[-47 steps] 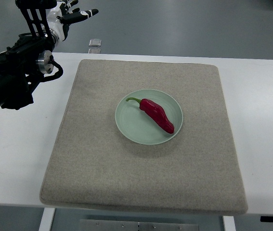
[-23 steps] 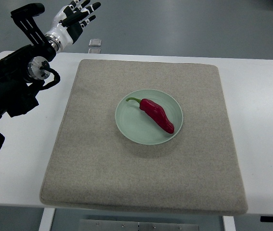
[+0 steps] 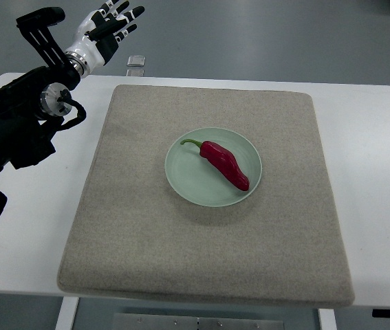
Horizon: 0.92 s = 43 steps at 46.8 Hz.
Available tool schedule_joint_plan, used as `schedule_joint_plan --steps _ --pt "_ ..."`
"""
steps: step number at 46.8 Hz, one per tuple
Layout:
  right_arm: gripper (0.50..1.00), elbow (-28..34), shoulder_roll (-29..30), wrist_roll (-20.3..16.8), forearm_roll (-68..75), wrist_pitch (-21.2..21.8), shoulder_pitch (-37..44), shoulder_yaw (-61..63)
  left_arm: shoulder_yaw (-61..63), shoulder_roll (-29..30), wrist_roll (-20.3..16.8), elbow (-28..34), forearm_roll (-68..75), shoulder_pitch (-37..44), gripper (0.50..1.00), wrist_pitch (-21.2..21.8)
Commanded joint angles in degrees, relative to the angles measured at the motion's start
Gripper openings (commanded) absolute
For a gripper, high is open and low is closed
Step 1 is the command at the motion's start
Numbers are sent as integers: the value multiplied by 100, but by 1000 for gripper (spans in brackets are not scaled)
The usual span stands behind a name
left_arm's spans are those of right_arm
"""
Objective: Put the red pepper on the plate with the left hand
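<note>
So what we've got here: one glossy red pepper with a curled green stem (image 3: 225, 163), one round pale-green plate with a smooth glazed look (image 3: 188, 184), one square beige mat with a coarse felt-like weave and rounded corners (image 3: 146, 234), and one plain white tabletop (image 3: 373, 206) under all of it. There's also a single small clear boxy thing (image 3: 136, 63) at the far edge of the table, too small for us to say what it is.

The pepper is long and tapered, a bit wrinkled along its body, and it's lying flat inside the plate, running diagonally with the stem toward the upper left and the blunt tip toward the lower right rim. The plate sits roughly in the middle of the mat, and the mat covers most of the table.

We count just one robot hand in view, the left hand (image 3: 105, 27), white with black finger segments, on a chunky black arm (image 3: 16, 130) coming in from the left edge. It's up past the far-left corner of the table, well apart from the plate. Fingers are spread wide and splayed out, palm empty, touching nothing as far as we can see.
</note>
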Motion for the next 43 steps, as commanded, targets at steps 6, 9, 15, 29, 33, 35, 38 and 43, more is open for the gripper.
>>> schedule_joint_plan --steps 6,9,15,29,33,35,38,43 --pt "928 0 0 0 0 0 0 0 -9 -62 1 -3 -9 -9 992 5" --pt "930 0 0 0 0 0 0 0 0 -54 1 -3 0 -9 992 -3" --pt "928 0 0 0 0 0 0 0 0 -54 1 -3 0 -27 992 5" --pt "928 53 0 0 -18 18 -9 0 -9 -36 10 6 0 -44 992 -4" --pt "928 53 0 0 0 18 -9 17 -9 -45 10 6 -9 -44 992 -4" --pt "928 53 0 -9 -17 18 -18 9 -9 -54 10 6 0 -44 992 5" --pt "928 61 0 -26 -18 61 -18 9 -18 -54 10 6 -9 -44 992 -4" --pt "928 70 0 -35 -18 88 -26 9 -18 -54 10 6 -9 -53 992 5"
